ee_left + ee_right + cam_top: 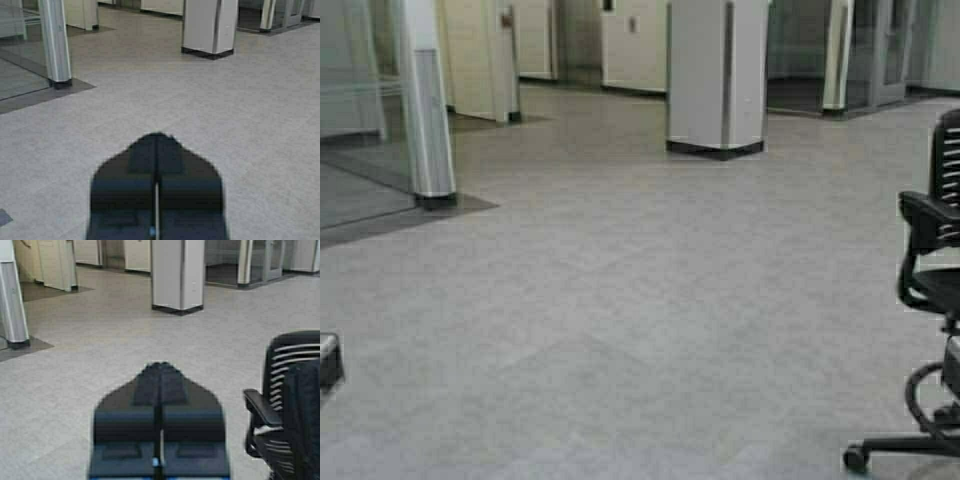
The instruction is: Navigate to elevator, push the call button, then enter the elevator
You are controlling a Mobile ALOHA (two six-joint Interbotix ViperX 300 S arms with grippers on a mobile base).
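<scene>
Far ahead, a small upright grey plate, the call button (632, 23), sits on a pale wall section behind the floor's far end. Left of that wall lies a shadowed recess (578, 40); I cannot tell whether the elevator doors are in it. Both arms are held low and point forward over the bare floor. In its wrist view my left gripper (157, 136) is shut with nothing in it. My right gripper (161, 365) is likewise shut and empty. Neither is near any wall or button.
A square grey pillar (718, 75) stands ahead, slightly right of centre. A steel column (427, 100) on a dark mat and glass partitions are at the left. Glass doorways (820, 55) are at the back right. A black office chair (930, 300) stands close on the right. Grey tile floor (620, 300) stretches between.
</scene>
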